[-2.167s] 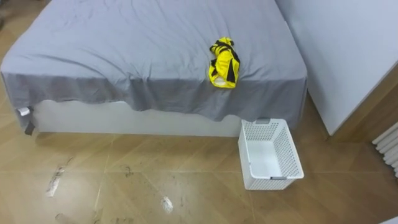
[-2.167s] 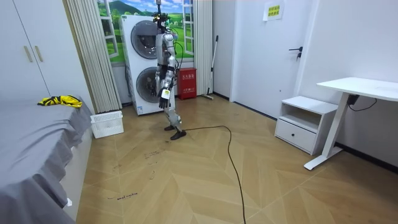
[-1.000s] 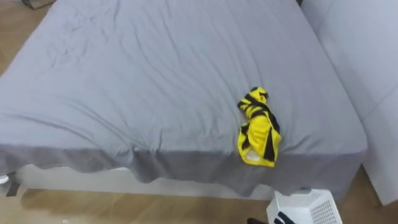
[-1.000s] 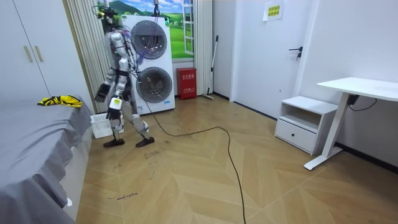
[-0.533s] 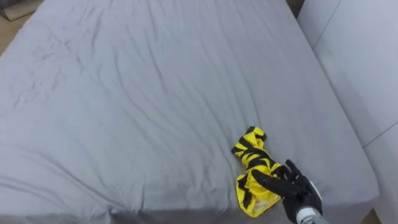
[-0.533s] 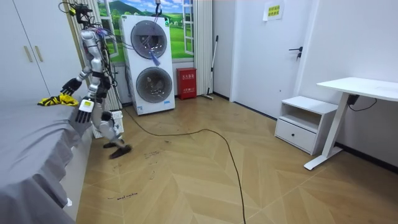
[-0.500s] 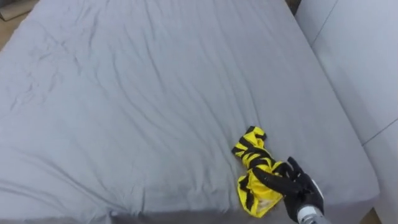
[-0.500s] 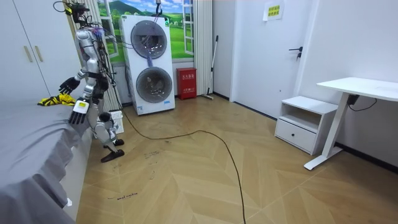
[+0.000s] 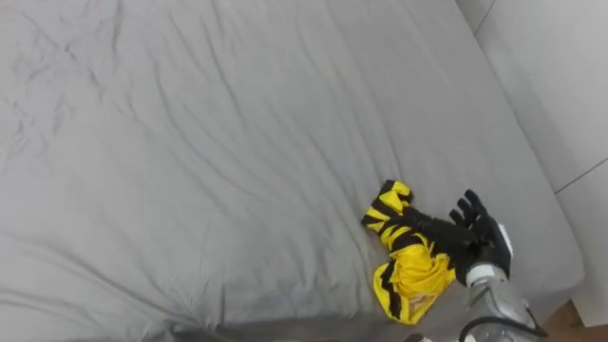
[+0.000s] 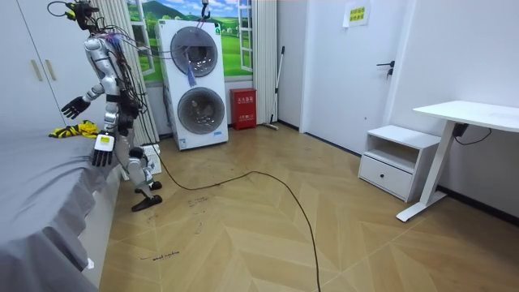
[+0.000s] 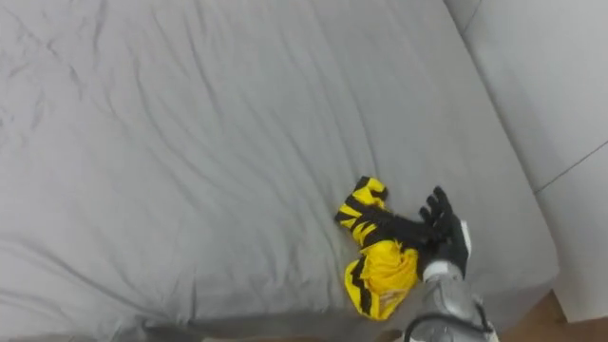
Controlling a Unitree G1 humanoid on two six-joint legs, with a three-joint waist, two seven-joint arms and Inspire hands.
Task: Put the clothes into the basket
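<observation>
I judge it barely begun: clothes [image 9: 407,258] lie near the bed's [image 9: 190,142] edge, my right hand [image 9: 482,243] over them, fingers spread, gripping nothing. Left hand [image 10: 100,152] hangs slack beside the bed. Grasping and carrying to the basket [image 10: 154,158] remain.

yellow wall sign [image 10: 354,14], print too small to read

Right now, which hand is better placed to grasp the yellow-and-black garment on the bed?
Right. The right hand is open over the garment; the left hand hangs low beside the bed.
</observation>
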